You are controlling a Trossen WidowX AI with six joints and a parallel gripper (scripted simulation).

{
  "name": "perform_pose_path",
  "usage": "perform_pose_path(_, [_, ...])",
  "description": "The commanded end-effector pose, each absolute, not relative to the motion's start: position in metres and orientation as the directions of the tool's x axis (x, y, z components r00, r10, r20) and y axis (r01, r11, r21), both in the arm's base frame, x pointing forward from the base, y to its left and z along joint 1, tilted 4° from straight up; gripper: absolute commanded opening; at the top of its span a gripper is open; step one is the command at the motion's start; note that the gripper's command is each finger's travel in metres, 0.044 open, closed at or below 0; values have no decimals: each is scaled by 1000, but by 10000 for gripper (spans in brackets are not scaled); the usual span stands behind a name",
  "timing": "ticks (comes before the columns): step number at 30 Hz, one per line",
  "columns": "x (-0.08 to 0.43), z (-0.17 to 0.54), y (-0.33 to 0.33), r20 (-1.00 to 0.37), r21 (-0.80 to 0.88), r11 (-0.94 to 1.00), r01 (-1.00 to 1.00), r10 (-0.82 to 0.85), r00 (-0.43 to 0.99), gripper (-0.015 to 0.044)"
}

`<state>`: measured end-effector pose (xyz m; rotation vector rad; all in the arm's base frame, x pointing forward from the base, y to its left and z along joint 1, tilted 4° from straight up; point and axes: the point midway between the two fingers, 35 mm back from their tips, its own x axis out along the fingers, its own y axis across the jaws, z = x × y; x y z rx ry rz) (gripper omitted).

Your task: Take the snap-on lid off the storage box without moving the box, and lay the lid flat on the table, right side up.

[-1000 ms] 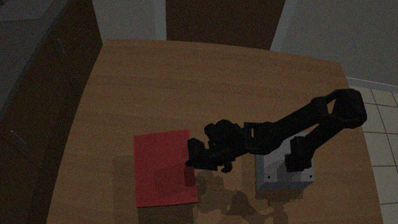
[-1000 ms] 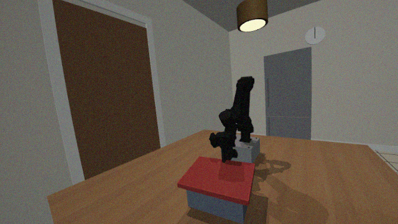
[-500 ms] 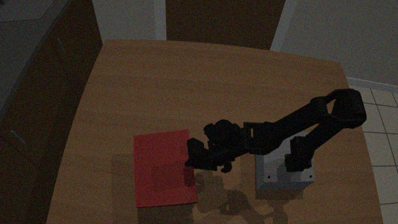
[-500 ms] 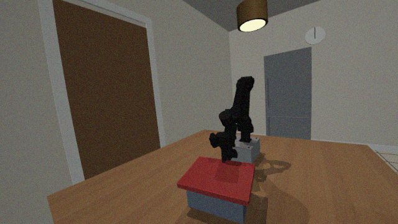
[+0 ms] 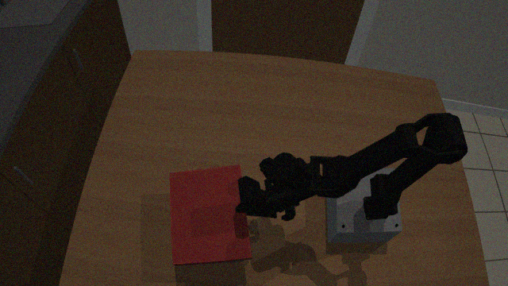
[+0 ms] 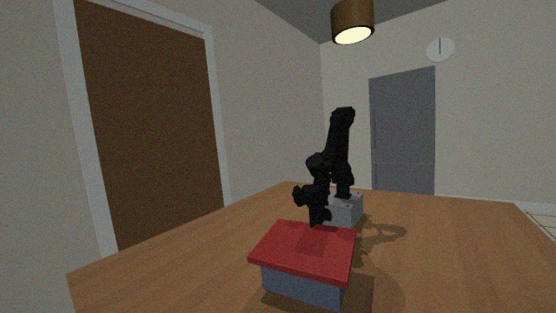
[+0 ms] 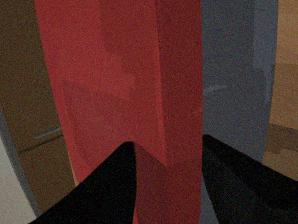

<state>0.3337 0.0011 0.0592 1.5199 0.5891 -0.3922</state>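
Note:
The red lid [image 5: 206,187] [image 6: 282,248] [image 7: 75,40] covers the top of the blue storage box [image 6: 304,289] [image 7: 235,40], right side up and overhanging its walls. My gripper [image 5: 240,209] [image 6: 314,223] [image 7: 166,147] is shut on the lid's rim at the side nearest the arm's base. In the wrist view one finger is on the lid's top side and the other is beside the rim, in front of the box wall. The box stands on the table. Any gap between lid and box at the gripped side is hidden in the top and exterior views.
The wooden table [image 5: 238,107] [image 6: 434,252] carries the box and the grey-blue block [image 5: 337,218] [image 6: 343,215] under the arm's base. The block stands to the right of the box in the top view. The box is near the table's near side there.

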Motion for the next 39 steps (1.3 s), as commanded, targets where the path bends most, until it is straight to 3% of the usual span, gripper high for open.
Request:
perform_pose_path(1, [334,59,1,-584,810,29,585,118,803,0])
perform_pose_path(39, [340,103,0,-582,812,27,584,115,805,0])
